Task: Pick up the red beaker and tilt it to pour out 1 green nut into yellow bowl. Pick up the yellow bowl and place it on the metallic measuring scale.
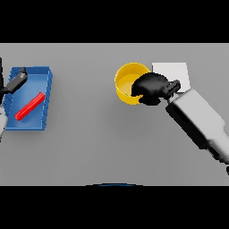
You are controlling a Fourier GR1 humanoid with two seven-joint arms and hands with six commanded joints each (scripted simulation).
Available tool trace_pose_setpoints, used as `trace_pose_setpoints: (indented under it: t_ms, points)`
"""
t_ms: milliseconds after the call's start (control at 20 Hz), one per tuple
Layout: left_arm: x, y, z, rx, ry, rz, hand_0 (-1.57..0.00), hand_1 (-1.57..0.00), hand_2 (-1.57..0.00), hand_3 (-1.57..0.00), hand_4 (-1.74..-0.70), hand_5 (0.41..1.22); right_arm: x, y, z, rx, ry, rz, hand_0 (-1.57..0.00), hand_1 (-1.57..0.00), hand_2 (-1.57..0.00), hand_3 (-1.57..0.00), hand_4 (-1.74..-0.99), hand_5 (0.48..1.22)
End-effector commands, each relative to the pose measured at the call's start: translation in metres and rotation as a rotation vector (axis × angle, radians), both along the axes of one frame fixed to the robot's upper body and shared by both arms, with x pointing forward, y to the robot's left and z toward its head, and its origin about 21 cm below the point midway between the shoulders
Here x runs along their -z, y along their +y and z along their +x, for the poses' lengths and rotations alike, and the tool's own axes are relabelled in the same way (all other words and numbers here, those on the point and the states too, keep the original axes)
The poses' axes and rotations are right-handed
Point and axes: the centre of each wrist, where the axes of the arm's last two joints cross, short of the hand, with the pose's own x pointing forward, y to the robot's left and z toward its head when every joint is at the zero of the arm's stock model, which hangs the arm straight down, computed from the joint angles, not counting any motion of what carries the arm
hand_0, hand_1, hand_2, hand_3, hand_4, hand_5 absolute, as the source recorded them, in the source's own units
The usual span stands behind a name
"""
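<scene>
Two task things side by side at the far right-centre of the table: yellow bowl point(126, 83), mouth up and somewhat tilted toward the viewer, and directly to its right a pale flat square, taken for the metallic measuring scale point(172, 71), its near-left part hidden. Over the bowl's right rim, right hand point(150, 88), fingers curled around the wall, thumb side hard to separate from the rest; read as clamped on the rim rather than spread. Nothing green to be made out inside the bowl, so no telling whether a nut lies there. Crucial relation: scale lying to the right of the bowl, just beside or overlapping it in view, along the same line as the right forearm, which comes in from the lower right. Likely step, then, the carry onto the scale: a short lift and a shift rightward, slightly away, no reach across the body. Far off at the left edge, left hand point(16, 81), fingers fairly straight and holding nothing, above the far-left corner of a blue tray point(45, 96). Inside the tray, a red beaker point(30, 106), appearing as a slim red bar lying flat, long axis diagonal from near-left to far-right. Right hand by far the nearer to bowl and scale; left hand well apart from both.
</scene>
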Motion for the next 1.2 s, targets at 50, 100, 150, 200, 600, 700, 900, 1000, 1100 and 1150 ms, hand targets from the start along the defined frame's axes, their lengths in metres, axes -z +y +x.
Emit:
trace_pose_setpoints:
  t_ms: [50, 100, 150, 200, 600, 700, 900, 1000, 1100, 1150]
  points:
    - [-0.002, 0.000, -0.001, -0.003, 0.010, 0.015, 0.00, 0.00, 0.00, 0.00, -0.74, 0.702, -0.006, -0.010, 0.007, 0.044, -0.006, 0.000, -1.57, -1.57, -1.47, -1.31, -1.740, 1.220]
    - [0.001, 0.000, -0.003, -0.001, 0.011, 0.017, 0.00, 0.00, 0.00, 0.00, -0.74, 0.704, -0.010, -0.016, 0.009, 0.060, -0.022, 0.009, -1.57, -1.57, -1.48, -1.28, -1.741, 1.220]
    - [-0.002, -0.001, 0.000, -0.012, 0.008, 0.016, 0.00, 0.00, 0.00, 0.00, -0.74, 0.708, -0.013, -0.024, 0.013, 0.072, -0.031, 0.020, -1.57, -1.57, -1.49, -1.26, -1.741, 1.221]
    - [-0.002, 0.000, 0.000, -0.017, 0.013, 0.013, 0.00, 0.00, 0.00, 0.00, -0.74, 0.710, -0.014, -0.029, 0.017, 0.103, -0.052, 0.024, -1.57, -1.57, -1.50, -1.24, -1.741, 1.221]
    - [-0.004, 0.003, -0.003, -0.013, 0.023, 0.011, 0.00, 0.00, 0.00, 0.00, -0.73, 0.696, -0.013, -0.091, 0.046, 0.280, -0.104, 0.041, -1.57, -1.57, -1.51, -1.17, -1.741, 1.221]
    - [-0.001, -0.001, -0.005, -0.012, 0.016, 0.008, 0.00, 0.00, 0.00, 0.00, -0.73, 0.688, -0.002, -0.101, 0.051, 0.309, -0.117, 0.036, -1.57, -1.57, -1.49, -1.20, -1.741, 1.221]
    - [-0.001, 0.000, -0.005, -0.023, 0.018, 0.016, 0.00, 0.00, 0.00, 0.00, -0.72, 0.681, 0.016, -0.120, 0.058, 0.363, -0.110, 0.035, -1.57, -1.57, -1.42, -1.31, -1.741, 1.221]
    - [0.001, -0.001, -0.004, -0.026, 0.025, 0.020, 0.00, 0.00, 0.00, 0.00, -0.72, 0.681, 0.022, -0.124, 0.059, 0.382, -0.091, 0.033, -1.57, -1.57, -1.40, -1.36, -1.741, 1.221]
    - [-0.002, 0.003, -0.005, -0.021, 0.018, 0.020, 0.00, 0.00, 0.00, 0.00, -0.72, 0.678, 0.030, -0.125, 0.060, 0.392, -0.080, 0.034, -1.57, -1.57, -1.40, -1.35, -1.741, 1.221]
    - [-0.002, 0.003, -0.003, -0.024, 0.020, 0.015, 0.00, 0.00, 0.00, 0.00, -0.72, 0.676, 0.034, -0.122, 0.061, 0.394, -0.078, 0.039, -1.57, -1.57, -1.38, -1.33, -1.741, 1.221]
